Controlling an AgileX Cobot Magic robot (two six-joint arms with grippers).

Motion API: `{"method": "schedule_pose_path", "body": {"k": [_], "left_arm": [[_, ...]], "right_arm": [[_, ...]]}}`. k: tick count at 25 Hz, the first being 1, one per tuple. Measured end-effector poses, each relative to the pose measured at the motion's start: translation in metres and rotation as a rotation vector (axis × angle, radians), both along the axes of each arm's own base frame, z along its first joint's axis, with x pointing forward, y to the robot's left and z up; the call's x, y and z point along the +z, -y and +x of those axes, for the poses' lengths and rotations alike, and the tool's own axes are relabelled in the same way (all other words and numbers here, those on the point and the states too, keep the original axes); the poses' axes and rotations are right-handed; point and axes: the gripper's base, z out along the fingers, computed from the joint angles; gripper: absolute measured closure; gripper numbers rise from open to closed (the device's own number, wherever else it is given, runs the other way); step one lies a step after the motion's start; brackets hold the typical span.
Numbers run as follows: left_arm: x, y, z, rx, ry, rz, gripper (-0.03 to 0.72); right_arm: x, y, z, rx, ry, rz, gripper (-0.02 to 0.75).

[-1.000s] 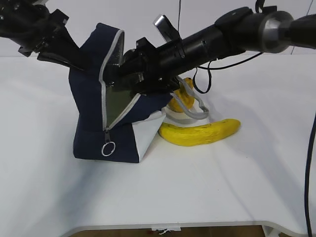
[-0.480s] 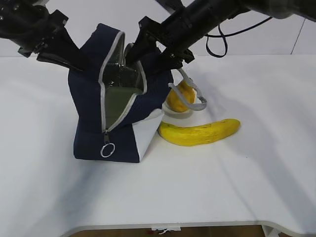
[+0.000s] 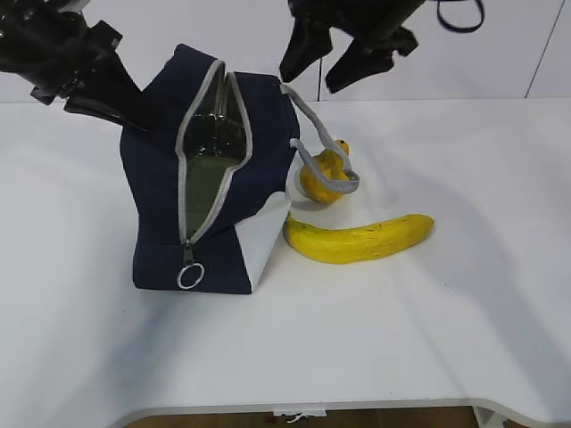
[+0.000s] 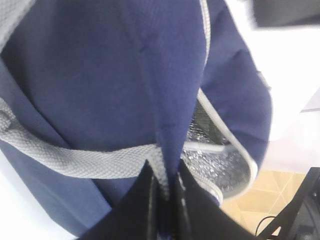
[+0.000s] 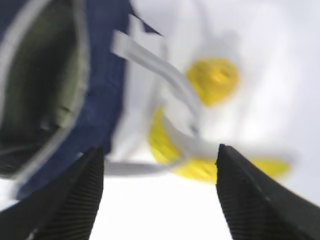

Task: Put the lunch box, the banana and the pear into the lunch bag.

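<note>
The lunch box (image 3: 207, 183) sits inside the lunch bag (image 3: 161, 196). The banana (image 3: 361, 239) and pear (image 3: 323, 176) lie below the right gripper (image 3: 343, 55), its jaws spread and empty. The left gripper (image 4: 162, 192) pinches the bag's fabric.

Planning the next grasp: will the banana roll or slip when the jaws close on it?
The banana lies flat on its curve, so it likely pivots rather than rolls. Its smooth skin may slip, and it probably bruises under a hard squeeze.

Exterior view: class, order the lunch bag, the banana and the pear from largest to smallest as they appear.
1. Lunch bag, clearly largest.
2. Banana, long and slim.
3. Pear, smallest, though the bag's grey handle partly hides it.
</note>
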Motion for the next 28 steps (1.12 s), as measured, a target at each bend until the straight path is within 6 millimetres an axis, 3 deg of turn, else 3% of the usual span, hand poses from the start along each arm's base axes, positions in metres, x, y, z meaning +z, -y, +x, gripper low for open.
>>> {"method": "schedule_pose_path", "body": {"k": [4, 8, 11, 17, 23, 28], "left_arm": [[0.000, 0.000, 0.000, -0.001, 0.001, 0.007, 0.680], [-0.001, -0.001, 0.000, -0.005, 0.001, 0.018, 0.680], [-0.001, -0.001, 0.000, -0.007, 0.000, 0.022, 0.680], [-0.001, -0.001, -0.001, -0.009, -0.001, 0.024, 0.680], [-0.001, -0.001, -0.001, -0.011, -0.003, 0.024, 0.680], [-0.001, -0.001, -0.001, -0.011, -0.003, 0.024, 0.680]], "right_arm": [[0.033, 0.015, -0.022, -0.038, 0.067, -0.066, 0.183], [0.043, 0.033, -0.045, -0.124, 0.059, -0.166, 0.183], [0.037, 0.046, -0.065, -0.205, 0.004, -0.233, 0.183], [-0.002, 0.054, -0.092, -0.258, -0.177, -0.269, 0.183], [-0.022, 0.053, -0.091, -0.298, -0.257, -0.280, 0.183], [-0.037, 0.054, -0.083, -0.574, -0.384, -0.249, 0.183]]}}
